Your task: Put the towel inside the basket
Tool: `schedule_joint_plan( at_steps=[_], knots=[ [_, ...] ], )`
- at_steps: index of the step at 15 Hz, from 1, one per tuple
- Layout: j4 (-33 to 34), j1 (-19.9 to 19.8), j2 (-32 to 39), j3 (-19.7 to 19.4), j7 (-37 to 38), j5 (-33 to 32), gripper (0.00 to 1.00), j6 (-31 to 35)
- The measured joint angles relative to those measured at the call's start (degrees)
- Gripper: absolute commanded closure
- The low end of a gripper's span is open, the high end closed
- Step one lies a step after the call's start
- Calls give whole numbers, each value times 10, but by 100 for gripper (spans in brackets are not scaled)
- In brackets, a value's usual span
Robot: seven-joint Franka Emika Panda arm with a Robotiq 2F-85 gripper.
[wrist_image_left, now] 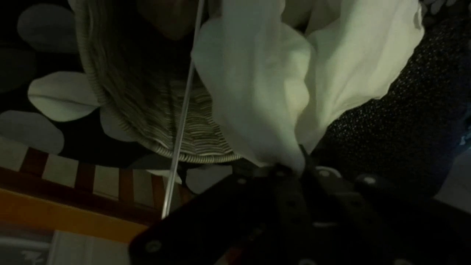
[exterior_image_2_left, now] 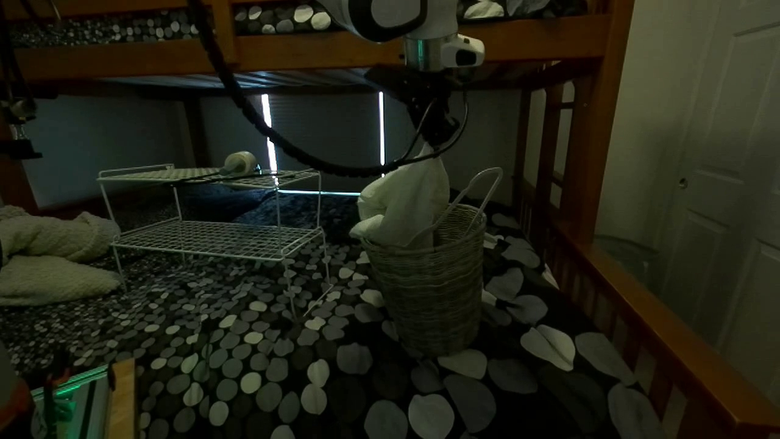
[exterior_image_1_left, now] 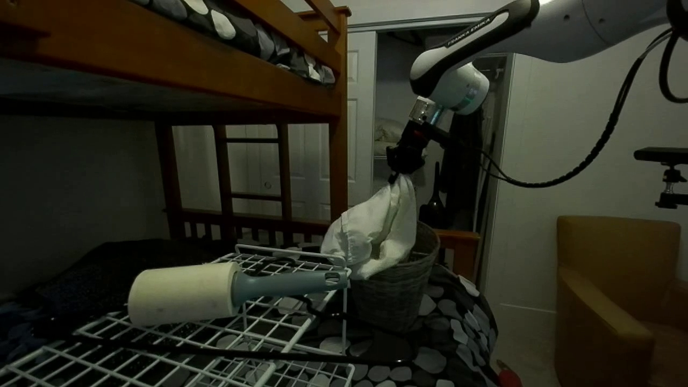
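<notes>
Black two-fingered gripper point(wrist_image_left: 296, 165), jaws tight on white cloth towel point(exterior_image_2_left: 411, 198); placing stage, seemingly, dimly lit; next requires releasing over round wicker basket point(exterior_image_2_left: 429, 296)

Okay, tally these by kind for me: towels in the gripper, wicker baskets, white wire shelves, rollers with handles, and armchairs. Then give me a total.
Towel in the gripper: 1
Wicker basket: 1
White wire shelves, one above the other: 2
Roller with a handle: 1
Armchair: 1
Total: 6

White towel point(exterior_image_2_left: 407, 198) partly over basket point(exterior_image_2_left: 429, 292)
</notes>
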Motion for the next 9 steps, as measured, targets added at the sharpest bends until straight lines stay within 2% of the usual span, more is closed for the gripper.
schedule_joint_plan(
  at_steps=[6,7,9],
  knots=[
    [46,-1,8,9,10,2,12,-104],
    [65,-1,8,11,4,8,30,-129],
    [105,0,8,18,-12,18,15,-182]
  ],
)
